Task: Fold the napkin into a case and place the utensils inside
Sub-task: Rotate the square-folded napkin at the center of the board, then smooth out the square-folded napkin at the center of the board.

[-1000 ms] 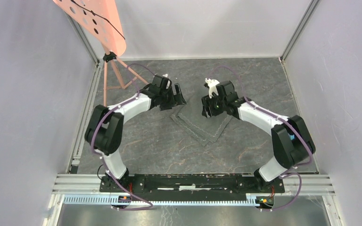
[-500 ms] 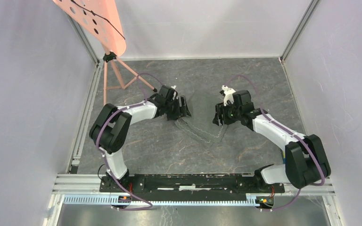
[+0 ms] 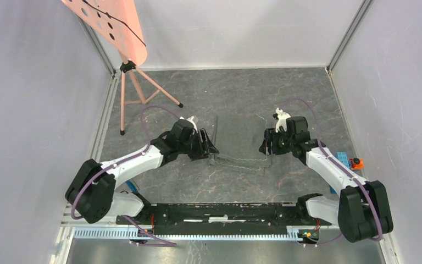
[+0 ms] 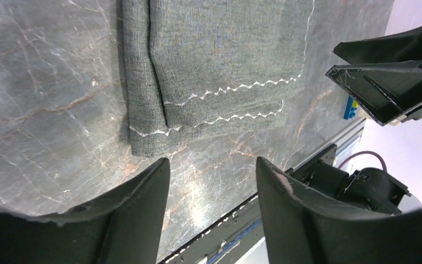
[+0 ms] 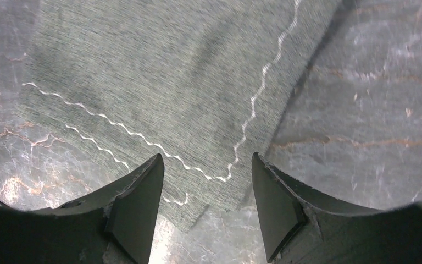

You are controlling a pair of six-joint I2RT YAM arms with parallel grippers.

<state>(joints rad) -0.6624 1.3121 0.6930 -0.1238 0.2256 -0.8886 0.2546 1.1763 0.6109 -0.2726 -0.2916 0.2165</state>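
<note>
The napkin (image 3: 240, 149) lies flat on the slate floor, folded into layers, its white zigzag hem showing in both wrist views. My left gripper (image 3: 210, 147) stands open just off its left end. In the left wrist view, the left gripper (image 4: 212, 162) has only bare floor between its fingers, with the napkin (image 4: 220, 66) just beyond them. My right gripper (image 3: 266, 146) is at the napkin's right end, also open. The right gripper (image 5: 206, 157) hovers over a corner of the napkin (image 5: 159, 82) without pinching it. The utensils are out of view.
A pink perforated panel on a tripod (image 3: 125, 69) stands at the back left. A chunky blue-and-white block with an orange part (image 3: 347, 160) lies by the right wall. Grey walls enclose the floor. The arms' base rail (image 3: 225, 212) runs along the near edge.
Both grippers have moved toward the near side and farther apart. The napkin, a diamond a second ago, now lies as a rough square between them, its sides squared to the rail. The left jaws have narrowed somewhat.
</note>
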